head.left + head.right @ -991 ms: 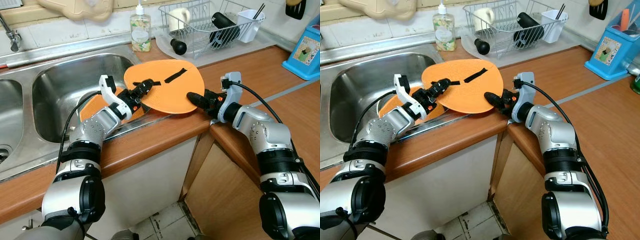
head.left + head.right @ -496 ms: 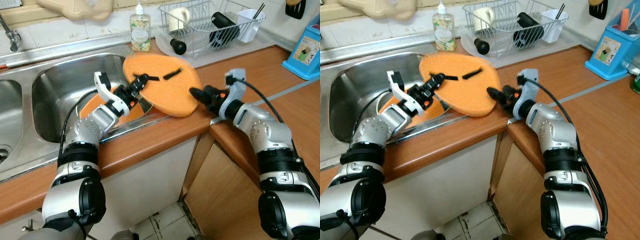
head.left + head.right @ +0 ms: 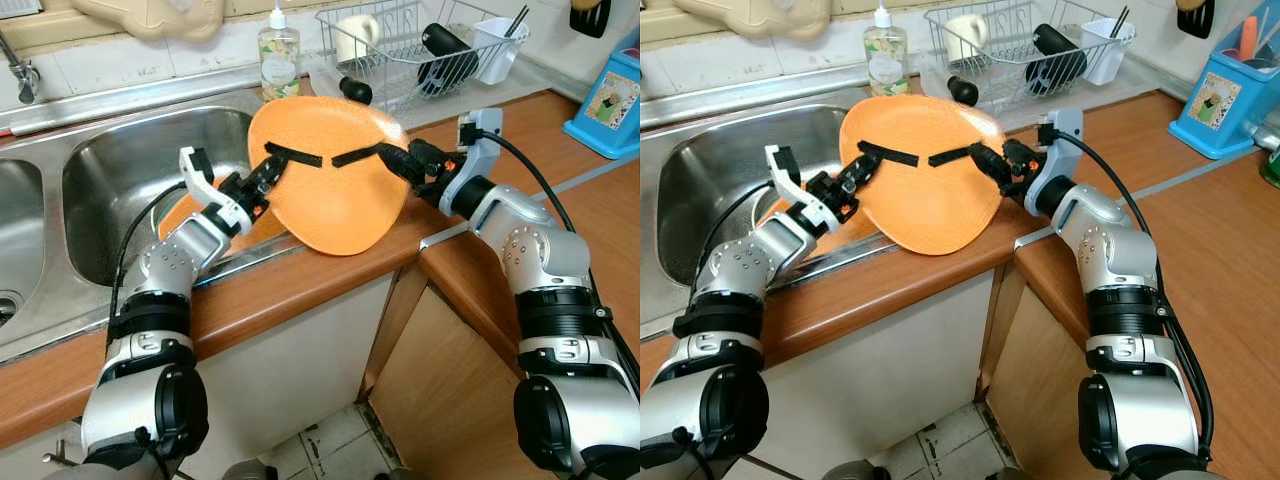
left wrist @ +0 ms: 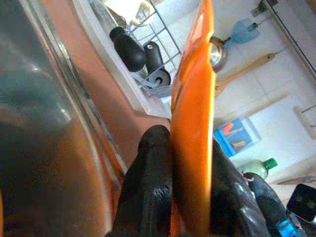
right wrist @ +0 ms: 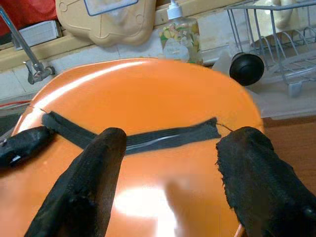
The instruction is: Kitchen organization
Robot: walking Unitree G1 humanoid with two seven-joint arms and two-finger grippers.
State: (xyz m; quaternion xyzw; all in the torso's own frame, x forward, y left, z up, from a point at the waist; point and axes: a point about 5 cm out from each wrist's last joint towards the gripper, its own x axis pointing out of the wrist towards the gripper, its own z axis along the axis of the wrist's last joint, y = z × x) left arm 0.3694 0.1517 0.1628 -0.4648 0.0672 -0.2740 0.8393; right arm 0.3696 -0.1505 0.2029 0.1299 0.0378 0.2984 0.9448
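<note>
Above the counter edge beside the sink (image 3: 120,170), the orange plate (image 3: 325,180) is held tilted, pinched at its rim by the closed left gripper (image 3: 268,172), but not yet placed in the rack (image 3: 420,50).

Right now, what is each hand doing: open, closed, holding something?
Left hand: closed on the rim of the orange plate, which is tilted up on edge.
Right hand: open in front of the plate, holding nothing.

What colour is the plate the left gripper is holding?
Orange plate with black strips across it, clearest in the right wrist view.
</note>
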